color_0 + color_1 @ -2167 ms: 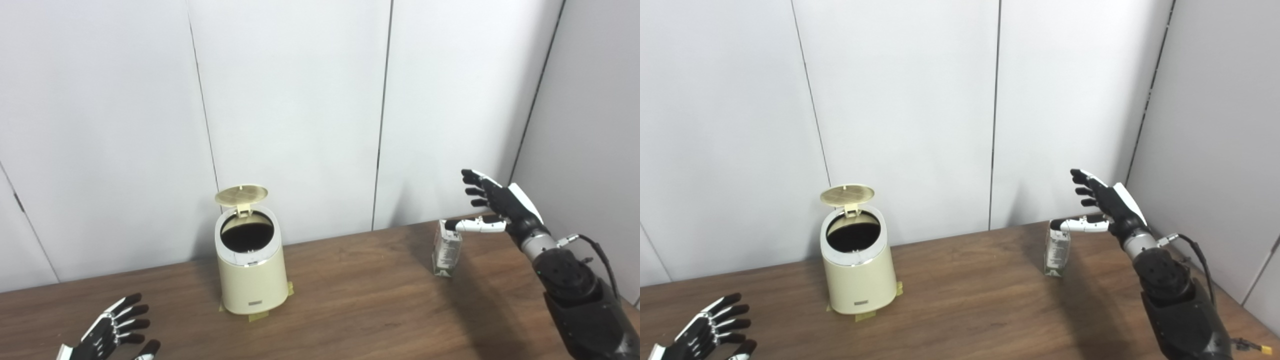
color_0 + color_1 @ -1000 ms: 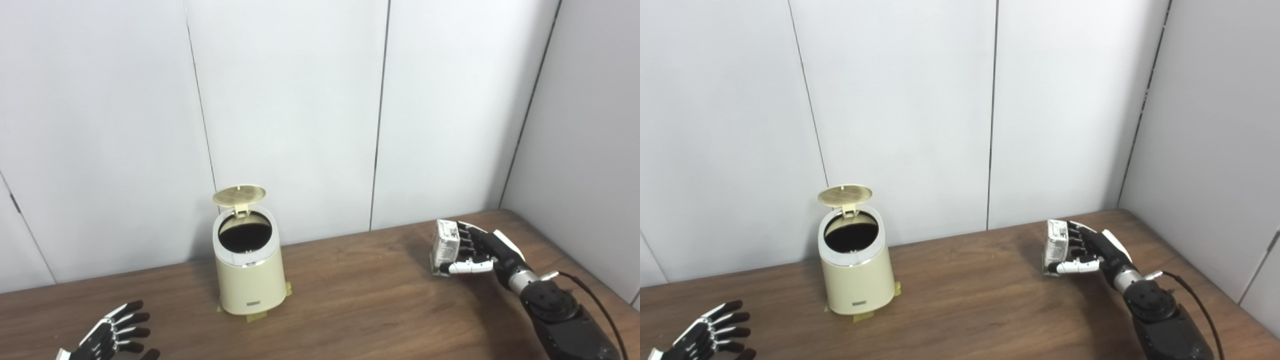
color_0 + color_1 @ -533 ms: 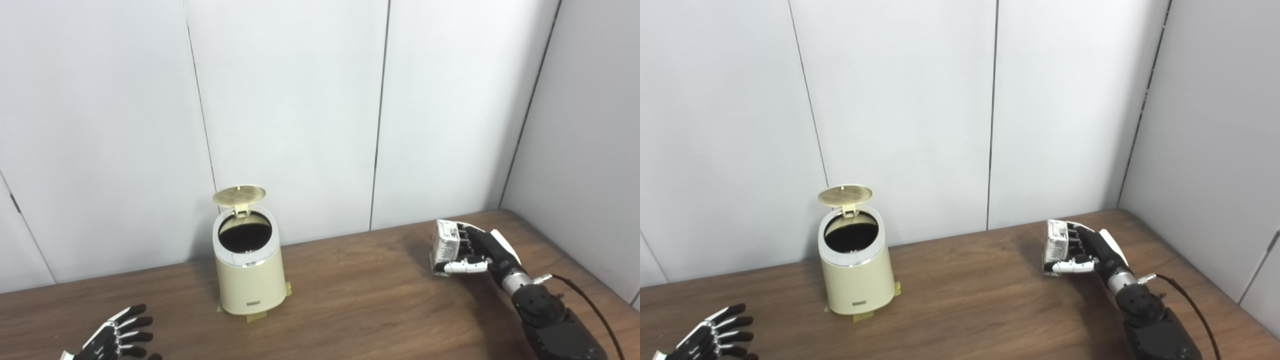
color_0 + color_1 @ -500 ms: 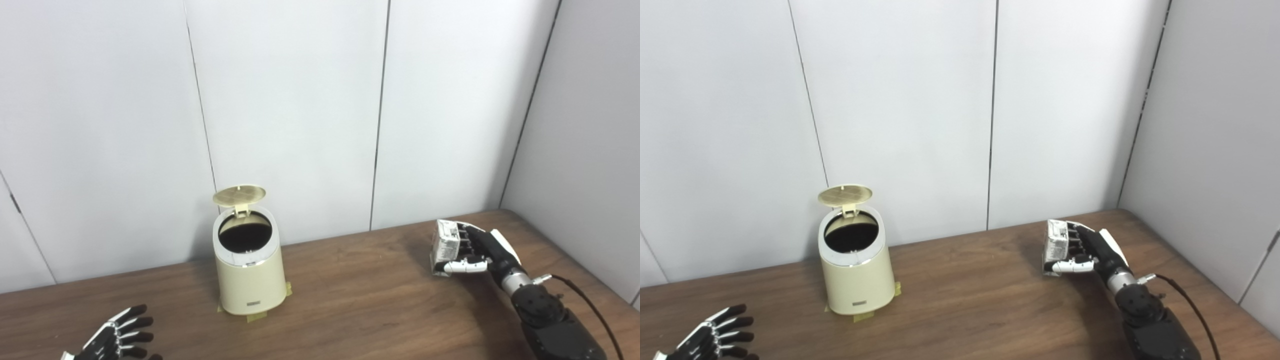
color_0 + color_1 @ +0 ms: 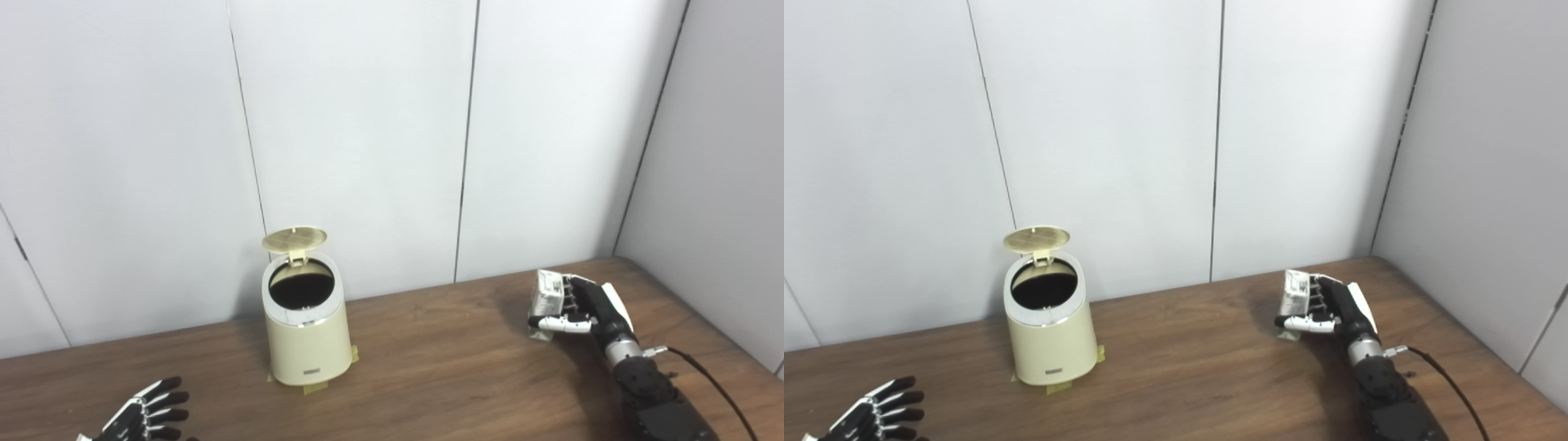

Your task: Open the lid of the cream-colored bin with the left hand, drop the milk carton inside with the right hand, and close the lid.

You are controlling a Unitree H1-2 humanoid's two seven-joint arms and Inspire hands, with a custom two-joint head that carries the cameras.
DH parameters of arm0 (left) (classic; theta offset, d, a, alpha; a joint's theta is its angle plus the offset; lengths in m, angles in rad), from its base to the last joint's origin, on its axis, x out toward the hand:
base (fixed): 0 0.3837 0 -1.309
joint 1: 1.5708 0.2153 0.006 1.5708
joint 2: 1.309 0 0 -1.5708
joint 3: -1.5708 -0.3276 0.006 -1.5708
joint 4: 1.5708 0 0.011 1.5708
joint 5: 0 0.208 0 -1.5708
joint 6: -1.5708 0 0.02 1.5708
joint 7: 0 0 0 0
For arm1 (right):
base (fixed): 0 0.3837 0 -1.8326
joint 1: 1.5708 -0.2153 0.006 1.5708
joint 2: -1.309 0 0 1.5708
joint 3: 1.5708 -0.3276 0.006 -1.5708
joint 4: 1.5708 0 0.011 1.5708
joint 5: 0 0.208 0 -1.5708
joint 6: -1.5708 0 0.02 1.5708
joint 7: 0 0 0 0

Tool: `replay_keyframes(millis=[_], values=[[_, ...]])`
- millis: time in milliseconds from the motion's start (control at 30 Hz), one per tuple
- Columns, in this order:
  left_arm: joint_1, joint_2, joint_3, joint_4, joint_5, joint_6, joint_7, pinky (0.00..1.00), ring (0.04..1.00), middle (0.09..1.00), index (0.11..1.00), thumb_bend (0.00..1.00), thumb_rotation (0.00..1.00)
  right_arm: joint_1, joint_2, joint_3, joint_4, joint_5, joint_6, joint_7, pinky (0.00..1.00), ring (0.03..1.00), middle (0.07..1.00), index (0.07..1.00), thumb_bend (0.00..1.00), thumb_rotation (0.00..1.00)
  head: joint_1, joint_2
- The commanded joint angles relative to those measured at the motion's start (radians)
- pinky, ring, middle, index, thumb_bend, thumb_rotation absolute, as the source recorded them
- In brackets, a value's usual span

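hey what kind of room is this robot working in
Most likely a lab or test booth, not a home. Plain white wall panels enclose a bare wooden table, and the cream bin is fixed down with tape at its base.

It looks like a plain test room or a lab booth; smooth pale grey wall panels (image 5: 355, 122) with thin dark vertical seams enclose a dark brown wooden table (image 5: 441, 380) on two sides; yellowish tape pieces (image 5: 315, 387) fix a small bin's base to the table.
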State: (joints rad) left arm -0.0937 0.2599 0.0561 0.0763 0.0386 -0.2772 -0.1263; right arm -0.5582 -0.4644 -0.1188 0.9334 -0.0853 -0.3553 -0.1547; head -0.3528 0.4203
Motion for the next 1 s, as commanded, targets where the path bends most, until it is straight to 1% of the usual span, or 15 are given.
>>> replay_keyframes(millis=[0,167,300,400,433,533,567,633,667,733,767,833,867,967], values=[[-0.018,0.004,0.003,-0.025,-0.003,-0.004,0.006,0.61,0.692,0.762,0.815,0.54,0.0,-0.046,-0.019,-0.002,0.001,-0.007,-0.049,-0.029,0.34,0.379,0.44,0.506,0.53,0.0,-0.001,0.001],[-0.015,0.002,0.002,-0.03,-0.017,0.011,0.0,0.62,0.702,0.771,0.822,0.54,0.0,-0.044,-0.013,0.02,0.008,-0.056,-0.078,-0.098,0.35,0.397,0.455,0.507,0.53,0.0,0.003,0.004],[-0.015,0.003,-0.001,-0.026,-0.01,0.006,0.001,0.61,0.701,0.765,0.816,0.54,0.0,-0.029,0.007,0.02,-0.062,-0.069,-0.051,-0.123,0.37,0.412,0.461,0.505,0.53,0.0,0.01,0.007],[-0.013,0.0,-0.002,-0.028,-0.015,0.013,-0.002,0.62,0.705,0.769,0.819,0.54,0.0,-0.021,0.021,0.022,-0.117,-0.088,-0.059,-0.142,0.36,0.397,0.449,0.515,0.53,0.0,0.024,0.007],[-0.013,0.0,-0.004,-0.028,-0.011,0.012,-0.002,0.61,0.703,0.766,0.817,0.54,0.0,-0.017,0.026,0.023,-0.145,-0.092,-0.054,-0.142,0.35,0.391,0.444,0.519,0.53,0.0,0.03,0.006],[-0.014,-0.004,-0.01,-0.028,-0.003,0.013,0.001,0.6,0.698,0.762,0.816,0.54,0.0,0.005,0.056,0.026,-0.297,-0.105,-0.009,-0.128,0.34,0.389,0.438,0.519,0.53,0.0,0.048,0.006],[-0.014,-0.005,-0.011,-0.026,-0.001,0.013,0.002,0.6,0.697,0.762,0.816,0.54,0.0,0.009,0.062,0.027,-0.328,-0.11,0.001,-0.124,0.35,0.398,0.442,0.517,0.53,0.0,0.05,0.006],[-0.013,-0.011,-0.013,-0.033,-0.001,0.03,0.004,0.6,0.698,0.764,0.817,0.55,0.0,0.015,0.087,0.042,-0.427,-0.114,0.021,-0.1,0.34,0.398,0.445,0.515,0.53,0.0,0.07,0.004],[-0.012,-0.013,-0.015,-0.035,-0.001,0.036,0.004,0.6,0.699,0.765,0.817,0.55,0.0,0.017,0.095,0.046,-0.459,-0.118,0.028,-0.092,0.33,0.395,0.445,0.516,0.53,0.0,0.07,0.004],[-0.014,-0.018,-0.02,-0.034,0.006,0.038,0.006,0.6,0.7,0.765,0.818,0.56,0.0,0.013,0.118,0.058,-0.529,-0.113,0.057,-0.064,0.34,0.392,0.447,0.519,0.53,0.0,0.097,0.001],[-0.015,-0.02,-0.022,-0.032,0.011,0.036,0.008,0.6,0.698,0.764,0.816,0.56,0.0,0.01,0.131,0.063,-0.558,-0.111,0.074,-0.052,0.34,0.388,0.446,0.521,0.53,0.0,0.097,0.001],[-0.018,-0.027,-0.028,-0.026,0.026,0.032,0.014,0.6,0.693,0.76,0.809,0.57,0.0,-0.004,0.155,0.072,-0.595,-0.106,0.095,-0.03,0.33,0.387,0.449,0.516,0.53,0.0,0.124,-0.003],[-0.02,-0.029,-0.031,-0.022,0.033,0.029,0.017,0.59,0.688,0.758,0.806,0.58,0.0,-0.011,0.17,0.078,-0.612,-0.11,0.105,-0.024,0.33,0.399,0.466,0.52,0.52,0.0,0.129,-0.004],[-0.025,-0.041,-0.041,-0.01,0.05,0.03,0.028,0.59,0.678,0.751,0.8,0.59,0.0,-0.037,0.208,0.096,-0.65,-0.128,0.144,-0.01,0.32,0.41,0.484,0.516,0.52,0.0,0.177,-0.01]])
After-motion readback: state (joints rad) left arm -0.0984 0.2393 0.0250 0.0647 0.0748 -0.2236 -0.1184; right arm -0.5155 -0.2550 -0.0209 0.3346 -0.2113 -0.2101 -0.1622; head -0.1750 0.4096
